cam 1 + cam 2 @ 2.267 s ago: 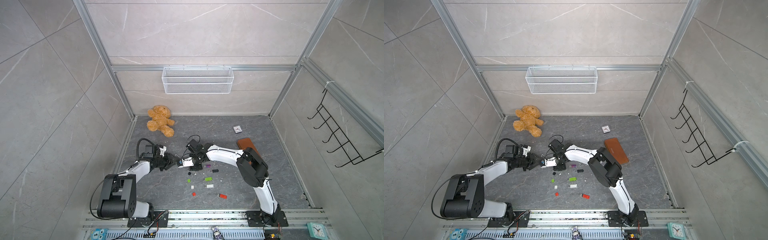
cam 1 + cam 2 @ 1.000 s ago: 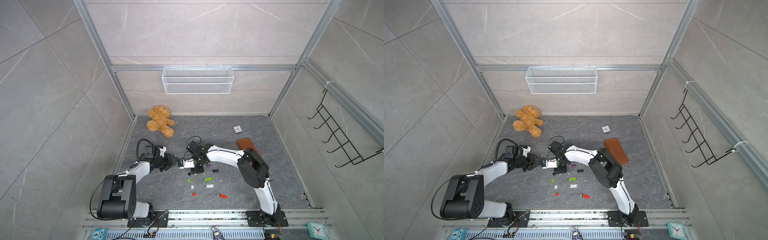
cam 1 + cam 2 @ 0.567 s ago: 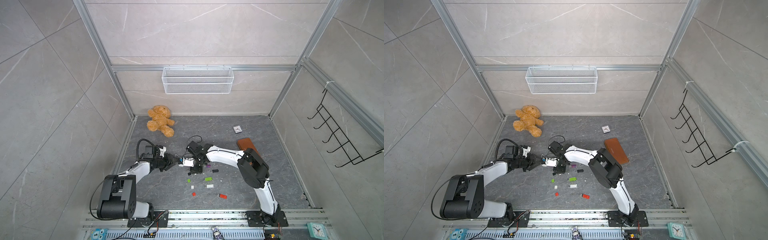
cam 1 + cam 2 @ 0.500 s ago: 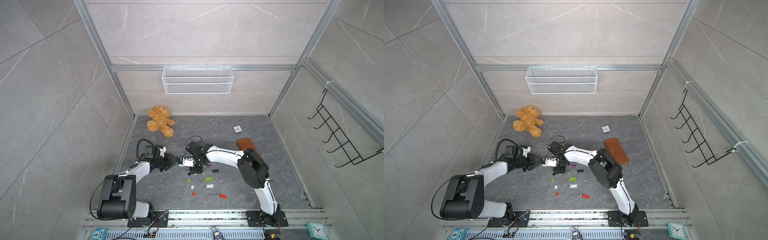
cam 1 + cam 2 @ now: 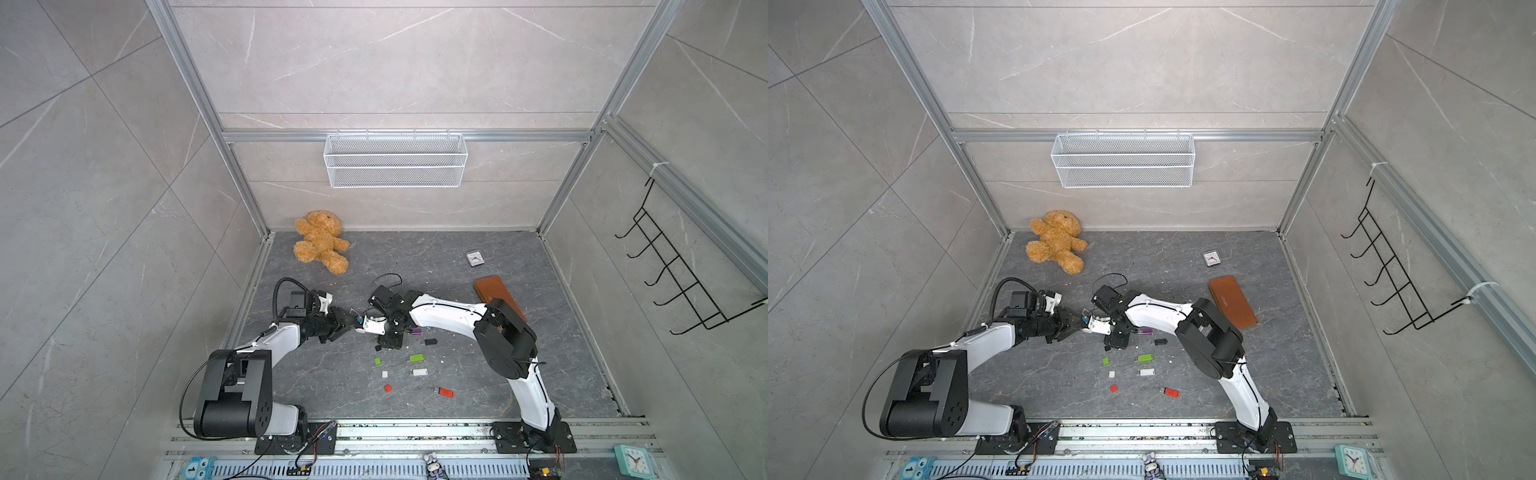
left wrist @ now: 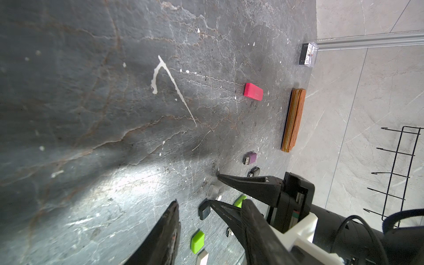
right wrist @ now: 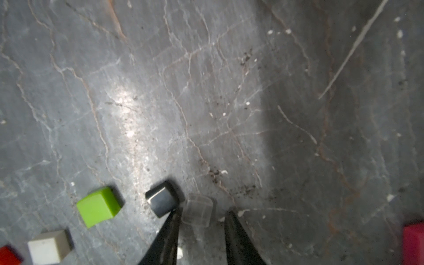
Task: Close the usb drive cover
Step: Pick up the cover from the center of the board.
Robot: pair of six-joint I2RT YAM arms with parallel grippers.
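Note:
A clear usb drive cover (image 7: 198,212) lies on the dark floor beside a black cap (image 7: 161,198). My right gripper (image 7: 203,212) points down at it, open, with one finger on each side of the clear cover; one finger touches its edge and the other stands just off it. The left wrist view shows the same cover (image 6: 213,191) between those fingers. An uncapped purple usb drive (image 6: 251,158) and a black one (image 6: 253,171) lie just beyond. My left gripper (image 6: 211,202) hovers open and empty beside the right gripper (image 5: 390,343). Both top views show the left gripper (image 5: 1069,322).
Green (image 5: 415,357), white (image 5: 419,372) and red (image 5: 444,392) drives and loose green (image 7: 98,206), white (image 7: 48,246) and pink (image 6: 253,91) caps lie scattered nearby. A brown wallet (image 5: 498,297), a small clock (image 5: 473,258) and a teddy bear (image 5: 320,247) sit farther back.
The right gripper has shifted slightly sideways towards the caps on the floor. The left arm has stayed where it was.

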